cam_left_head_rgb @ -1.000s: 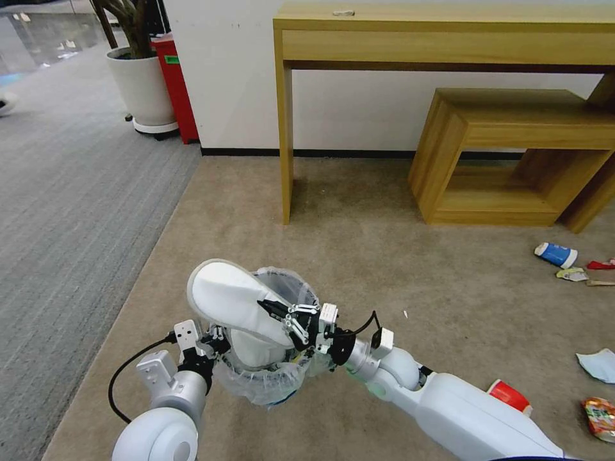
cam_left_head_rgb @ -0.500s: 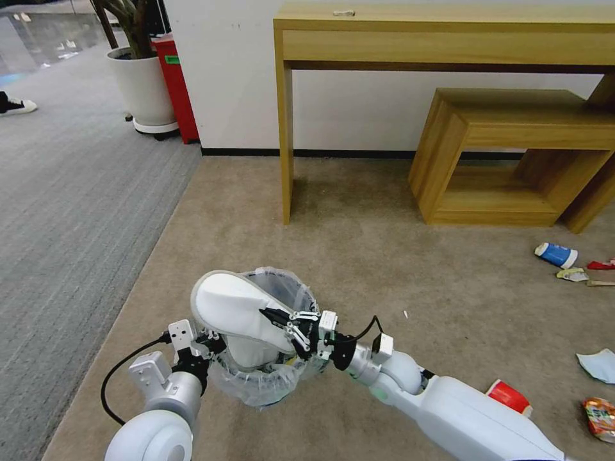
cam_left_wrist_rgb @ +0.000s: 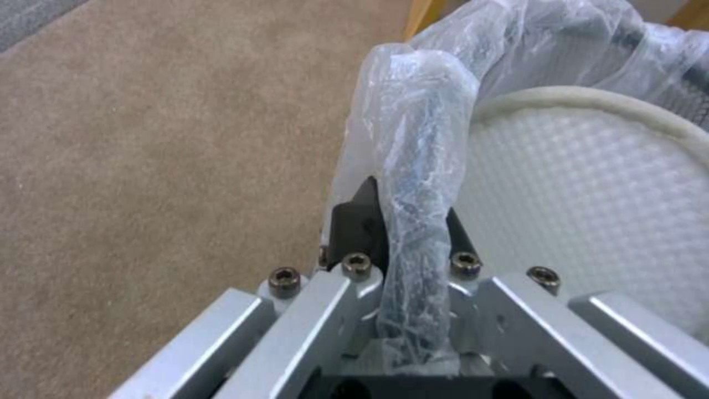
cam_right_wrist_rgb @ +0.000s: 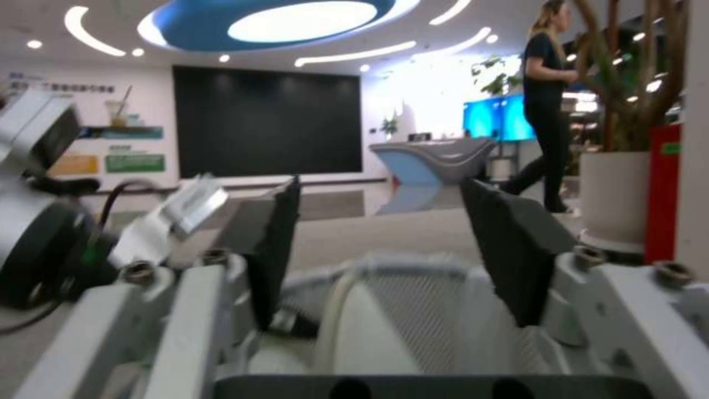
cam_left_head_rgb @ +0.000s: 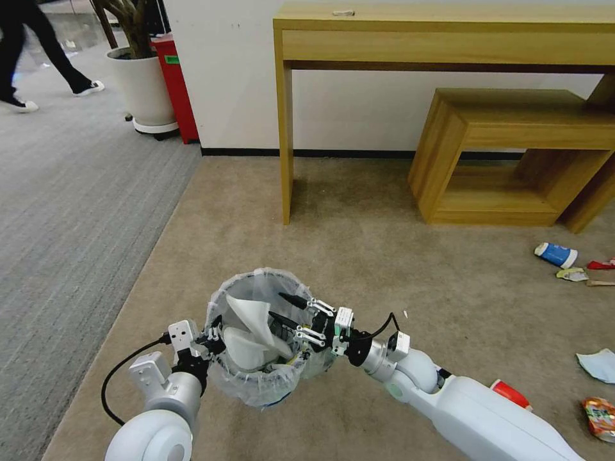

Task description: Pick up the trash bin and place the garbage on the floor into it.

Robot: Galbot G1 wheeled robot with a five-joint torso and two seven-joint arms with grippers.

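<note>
The left tool [cam_left_head_rgb: 206, 340] is clamped on the rim of the bin [cam_left_head_rgb: 253, 390], held off the floor. A slipper [cam_left_head_rgb: 253, 323], soft and light, lies inside. The right tool [cam_left_head_rgb: 291, 315] hangs over it, fingers apart. Cup [cam_left_head_rgb: 556, 254] and mask [cam_left_head_rgb: 599, 365] look light; pinch their edges.

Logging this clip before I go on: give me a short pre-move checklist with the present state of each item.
1. Left pincer clamped on the trash bin rim: ok, fingers pinch the lined rim.
2. White slipper inside the bin: ok, its tip sits about level with the rim.
3. Right pincer free of the slipper: ok, jaws apart above it.
4. Right pincer clear of the bin: not ok, it hangs over the opening.
5. Floor litter left: not ok, blue-white cup, pale blue mask and red-white packet lie on the carpet.
</note>
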